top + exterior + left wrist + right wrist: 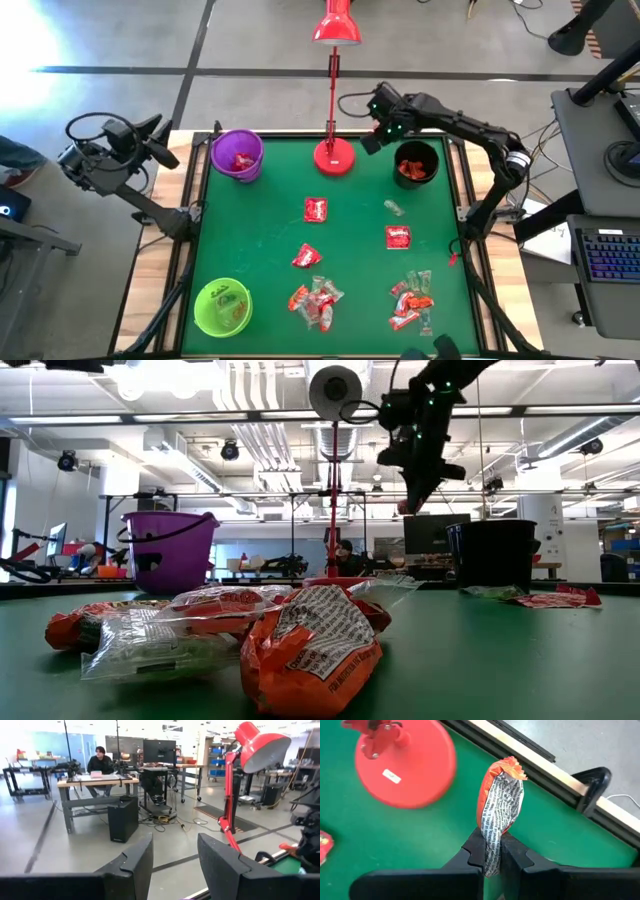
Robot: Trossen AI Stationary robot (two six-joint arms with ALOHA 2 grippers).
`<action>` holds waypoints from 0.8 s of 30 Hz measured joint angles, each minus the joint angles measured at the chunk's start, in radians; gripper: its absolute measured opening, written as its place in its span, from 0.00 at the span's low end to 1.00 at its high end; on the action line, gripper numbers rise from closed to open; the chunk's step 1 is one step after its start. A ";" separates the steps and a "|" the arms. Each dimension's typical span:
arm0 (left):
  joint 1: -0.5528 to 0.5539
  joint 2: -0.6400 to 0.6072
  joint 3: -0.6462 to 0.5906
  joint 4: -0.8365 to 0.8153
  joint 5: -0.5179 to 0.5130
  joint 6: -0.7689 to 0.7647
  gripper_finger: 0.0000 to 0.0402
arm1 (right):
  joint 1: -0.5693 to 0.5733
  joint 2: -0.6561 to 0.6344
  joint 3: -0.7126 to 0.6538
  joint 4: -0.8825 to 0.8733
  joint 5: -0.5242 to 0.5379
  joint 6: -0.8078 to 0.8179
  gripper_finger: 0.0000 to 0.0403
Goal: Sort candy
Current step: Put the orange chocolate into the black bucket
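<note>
My right gripper hangs over the table's far edge, between the red lamp base and the black cup. It is shut on an orange-and-white candy. In the low view it sits high, left of the black cup. More candy lies flat on the green table: single red pieces and two heaps near the front. My left gripper is off the table's left side, level and open, with nothing between its fingers. My right gripper pinches one end of the candy wrapper between its two fingers. The fingers slant downward. The rest of the wrapper sticks out past the fingertips, its crimped orange end farthest out, lifted clear of the table.
A purple cup with red candy stands at the far left, a green cup at the near left. The black cup holds orange candy. The red lamp's post rises at the far middle. A clear wrapper lies near the black cup.
</note>
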 joint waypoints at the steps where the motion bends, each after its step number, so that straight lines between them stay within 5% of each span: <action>1: 0.000 -0.011 0.000 0.000 0.000 -0.003 0.34 | -0.009 0.000 0.000 -0.002 -0.003 -0.005 0.05; 11: 0.000 -0.099 0.000 0.003 0.000 -0.027 0.34 | -0.037 -0.007 0.000 -0.020 -0.067 -0.031 0.05; 24: 0.000 -0.095 -0.004 0.003 0.080 0.006 0.34 | -0.036 -0.075 0.000 -0.291 -0.076 0.051 0.05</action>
